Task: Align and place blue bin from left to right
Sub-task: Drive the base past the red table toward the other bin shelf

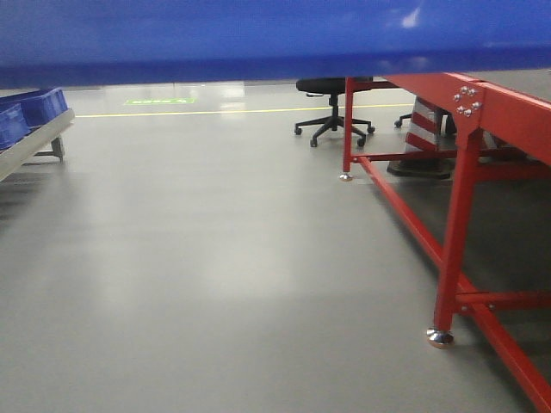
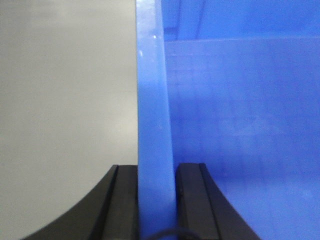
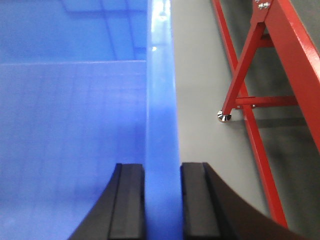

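The blue bin (image 1: pixel 258 34) fills the top strip of the front view, held up above the grey floor. In the left wrist view its left wall rim (image 2: pixel 155 100) runs upright through the frame, with the bin's inside to the right. My left gripper (image 2: pixel 156 170) is shut on that rim, one black finger on each side. In the right wrist view the blue bin's right wall rim (image 3: pixel 162 100) stands between the fingers, and my right gripper (image 3: pixel 163 167) is shut on it. The bin's inside lies to the left there.
A red steel table frame (image 1: pixel 461 198) stands at the right, its footed legs (image 3: pixel 223 116) on the floor. A black office chair (image 1: pixel 331 107) is behind it. More blue bins (image 1: pixel 30 107) sit on a low rack at far left. Grey floor lies ahead.
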`<control>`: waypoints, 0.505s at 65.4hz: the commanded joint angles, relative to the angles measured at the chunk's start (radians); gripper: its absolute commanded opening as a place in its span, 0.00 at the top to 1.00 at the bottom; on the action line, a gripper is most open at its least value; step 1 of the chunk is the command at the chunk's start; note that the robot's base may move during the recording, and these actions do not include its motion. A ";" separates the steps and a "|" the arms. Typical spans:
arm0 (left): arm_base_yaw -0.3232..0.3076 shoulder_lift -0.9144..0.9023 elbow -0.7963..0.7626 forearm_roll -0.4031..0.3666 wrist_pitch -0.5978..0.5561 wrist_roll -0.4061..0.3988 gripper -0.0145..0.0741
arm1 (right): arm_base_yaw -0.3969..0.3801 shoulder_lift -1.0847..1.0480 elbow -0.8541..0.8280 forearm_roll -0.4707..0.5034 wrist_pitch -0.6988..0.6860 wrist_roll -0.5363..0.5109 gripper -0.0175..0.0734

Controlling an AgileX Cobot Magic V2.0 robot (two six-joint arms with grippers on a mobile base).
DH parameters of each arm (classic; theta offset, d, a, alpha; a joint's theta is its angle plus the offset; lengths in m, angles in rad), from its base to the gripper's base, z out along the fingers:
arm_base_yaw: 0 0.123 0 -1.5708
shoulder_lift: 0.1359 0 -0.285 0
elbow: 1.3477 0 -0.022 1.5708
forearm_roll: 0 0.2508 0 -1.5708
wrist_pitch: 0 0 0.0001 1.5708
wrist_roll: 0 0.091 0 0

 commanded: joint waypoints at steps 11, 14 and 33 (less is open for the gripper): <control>-0.014 -0.009 -0.012 -0.020 -0.094 0.002 0.96 | 0.012 -0.005 -0.010 -0.039 -0.131 -0.011 0.89; -0.014 -0.009 -0.012 -0.020 -0.094 0.002 0.96 | 0.012 -0.005 -0.010 -0.039 -0.131 -0.011 0.89; -0.014 -0.009 -0.012 -0.020 -0.094 0.002 0.96 | 0.012 -0.005 -0.010 -0.039 -0.131 -0.011 0.89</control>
